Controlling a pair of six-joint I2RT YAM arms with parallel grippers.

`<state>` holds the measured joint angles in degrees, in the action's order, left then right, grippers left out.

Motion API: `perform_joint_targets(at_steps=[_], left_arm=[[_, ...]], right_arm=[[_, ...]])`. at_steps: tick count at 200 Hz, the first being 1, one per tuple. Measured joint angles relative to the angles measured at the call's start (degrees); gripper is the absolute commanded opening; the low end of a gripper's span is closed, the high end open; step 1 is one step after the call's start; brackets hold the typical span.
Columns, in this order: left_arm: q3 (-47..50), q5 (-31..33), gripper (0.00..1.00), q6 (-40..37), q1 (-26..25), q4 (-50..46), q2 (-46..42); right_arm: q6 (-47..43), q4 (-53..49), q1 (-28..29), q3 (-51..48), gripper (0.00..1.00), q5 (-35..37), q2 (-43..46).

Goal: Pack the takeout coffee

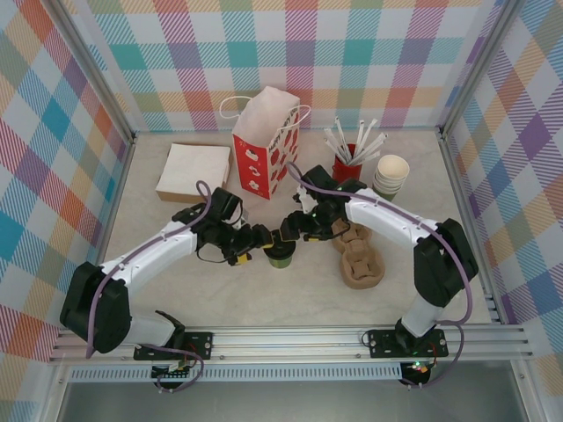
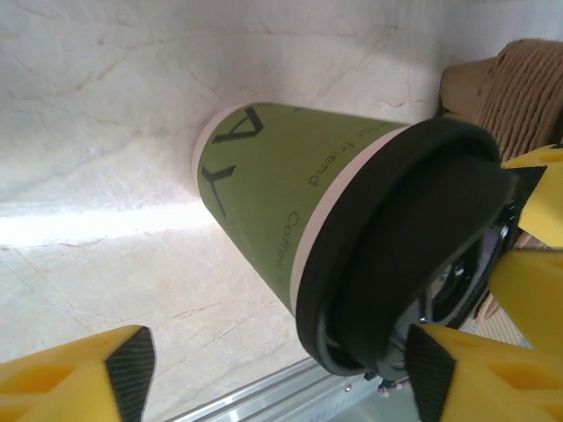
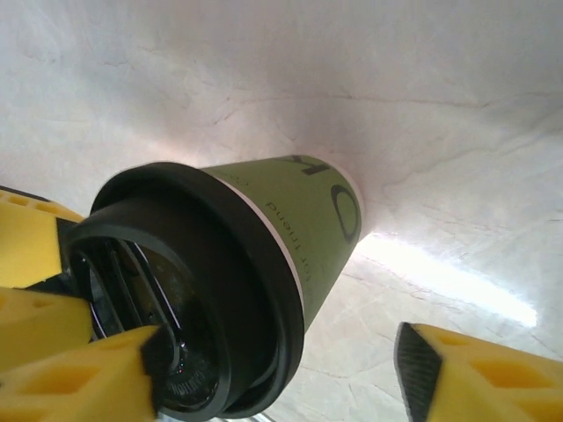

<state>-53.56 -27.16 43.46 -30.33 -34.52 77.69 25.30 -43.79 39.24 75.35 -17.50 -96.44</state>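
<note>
The takeout coffee (image 1: pixel 280 256), a small green paper cup with a black lid, stands upright on the table between both arms. My left gripper (image 1: pixel 257 239) is at its left and my right gripper (image 1: pixel 288 235) is at its upper right, both level with the lid. In the left wrist view the coffee (image 2: pixel 264 193) has its lid between the open yellow fingers of my left gripper (image 2: pixel 277 378), close to the right finger, with a wide gap on the left. In the right wrist view the coffee (image 3: pixel 299 211) sits by the left finger of my open right gripper (image 3: pixel 281 365).
A red paper bag (image 1: pixel 266 145) stands open at the back. A white flat box (image 1: pixel 193 170) lies left of it. A red holder of straws (image 1: pixel 349 158) and a stack of lidless cups (image 1: pixel 391 176) stand back right. A brown pulp cup carrier (image 1: pixel 361 259) lies right of the coffee.
</note>
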Motion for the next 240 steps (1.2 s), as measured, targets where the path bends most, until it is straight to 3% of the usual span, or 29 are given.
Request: perform_joint_targets(at_steps=[24,73,134,179,240], left_arm=[[-5.6,3.0,0.87,-1.5,1.0,-4.0,-0.1],[-7.8,12.8,0.99,-2.6,6.2,-8.5,-10.0],[-5.1,26.9,1.00,-2.1,7.5,-11.9,-23.4],[-4.6,29.9,1.00,-1.8,7.7,-12.4,-25.0],[-3.3,29.8,1.00,-1.1,7.7,-12.4,-25.0]], right_arm=[[-2.0,-1.5,1.1,1.9,1.00,3.7,0.4],[-4.2,-5.6,5.7,4.5,1.00,10.5,1.9],[-8.4,-13.8,14.1,16.3,1.00,17.2,-5.3],[-10.3,-18.5,15.6,21.2,1.00,21.0,-11.5],[-11.6,-20.8,15.7,22.4,1.00,22.9,-11.8]])
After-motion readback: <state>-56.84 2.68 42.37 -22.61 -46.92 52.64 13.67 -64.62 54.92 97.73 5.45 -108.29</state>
